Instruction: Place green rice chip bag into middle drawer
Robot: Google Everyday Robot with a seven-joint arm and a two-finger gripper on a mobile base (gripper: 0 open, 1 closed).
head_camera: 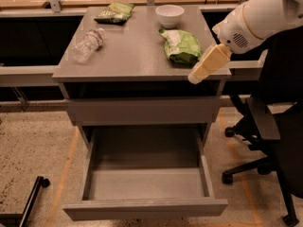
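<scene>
Camera view: gripper [198, 74], grip state unclear, just beside green rice chip bag [180, 46], middle drawer [147, 183] open

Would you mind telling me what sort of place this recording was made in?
Probably an office or lab workspace: a grey drawer cabinet, a black office chair on castors, and orange tape lines on the speckled floor. The gripper hangs over the cabinet's front edge, beside the green rice chip bag.

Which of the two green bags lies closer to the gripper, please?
The green rice chip bag, puffy and light green, in front of the white bowl; the gripper hovers right beside it. The darker bag lies at the back edge.
</scene>
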